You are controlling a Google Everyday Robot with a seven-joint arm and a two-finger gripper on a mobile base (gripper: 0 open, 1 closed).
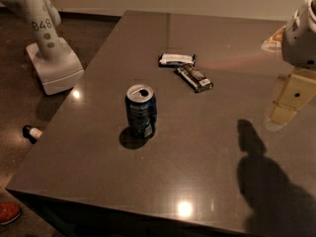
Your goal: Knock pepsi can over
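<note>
Pepsi can point(141, 111) stands upright left of centre on the table point(197, 172), well apart from the gripper point(288, 102) at the right edge, jaws wide open; the robot would likely do best pushing sideways near the can's rim, clear of the snack wrappers point(194, 78) behind.

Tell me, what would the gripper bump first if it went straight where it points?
Probably the table just below. The gripper, at the picture's right edge, seems to point down; the pepsi can stands aside.
</note>
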